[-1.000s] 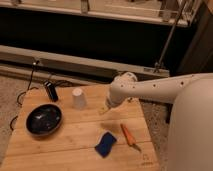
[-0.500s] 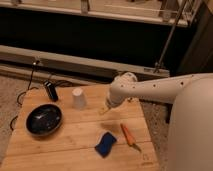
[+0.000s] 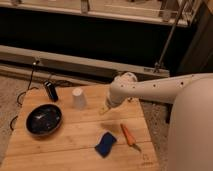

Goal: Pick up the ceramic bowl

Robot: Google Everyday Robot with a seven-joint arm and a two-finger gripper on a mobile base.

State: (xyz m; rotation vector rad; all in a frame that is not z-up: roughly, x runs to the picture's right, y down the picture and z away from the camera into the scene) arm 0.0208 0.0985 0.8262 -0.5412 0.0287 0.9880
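Note:
The ceramic bowl (image 3: 44,119) is round, shallow and glossy black with faint light speckles inside. It sits on the left part of the wooden table (image 3: 75,150). My white arm reaches in from the right. The gripper (image 3: 105,108) hangs low over the middle of the table, to the right of the white paper cup (image 3: 78,98) and well to the right of the bowl. It holds nothing that I can see.
A blue sponge (image 3: 105,144) and an orange carrot-like item (image 3: 128,135) lie at the front right. A small black device (image 3: 50,91) stands at the back left, with cables on the floor behind. A dark shelf unit runs behind the table.

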